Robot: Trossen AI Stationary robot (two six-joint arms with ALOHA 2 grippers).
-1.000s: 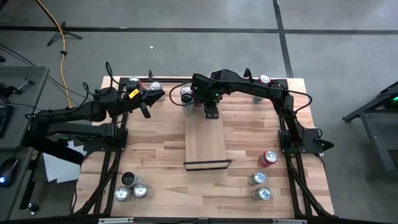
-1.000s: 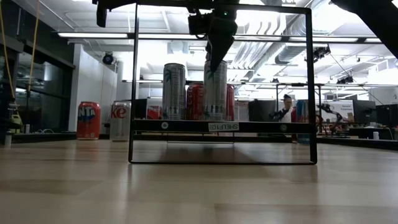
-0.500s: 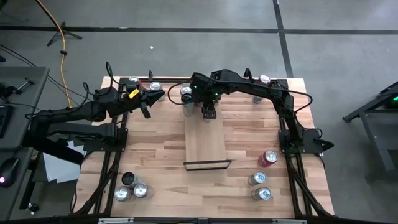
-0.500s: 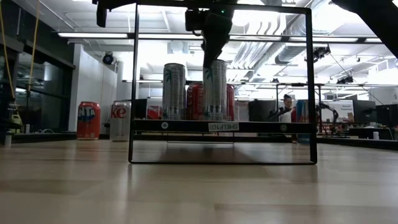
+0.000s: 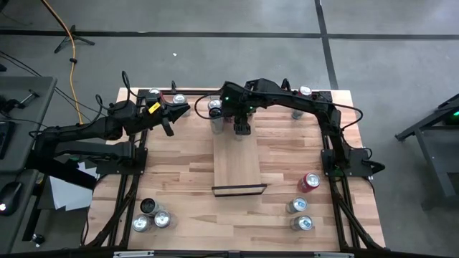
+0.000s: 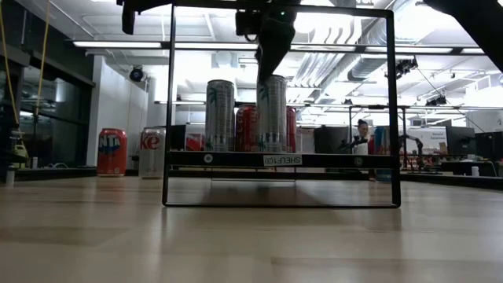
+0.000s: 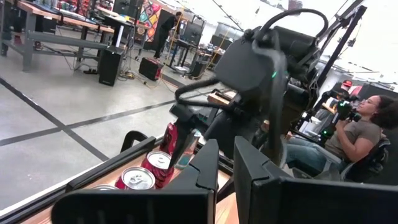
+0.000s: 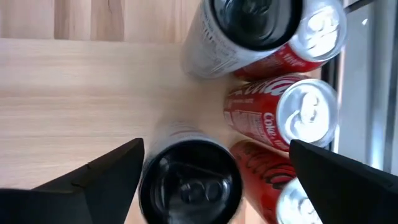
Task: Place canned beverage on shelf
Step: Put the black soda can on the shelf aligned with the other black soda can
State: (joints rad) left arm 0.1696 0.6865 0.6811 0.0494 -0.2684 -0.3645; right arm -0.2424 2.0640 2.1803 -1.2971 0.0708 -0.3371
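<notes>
From above, you see the pale plain-wood shelf board (image 5: 237, 161) in the frame's centre, bare along its middle and lower stretch, so a gripper could pass there. Its upper end is crowded: tall silver cans (image 6: 220, 115) and red cola cans (image 8: 280, 118) stand packed together, and the right gripper (image 5: 243, 127) hangs over them with fingers spread. The thin black rail frame (image 6: 391, 110) borders the near end. More cans (image 5: 300, 206) cluster lower right and lower left.

Shelf and tabletop

The shelf (image 5: 237, 161) was laid on the butcher-block table (image 5: 179, 179); tall cans (image 6: 272, 114) and red cans (image 8: 283, 118) were stood at its far end.
</notes>
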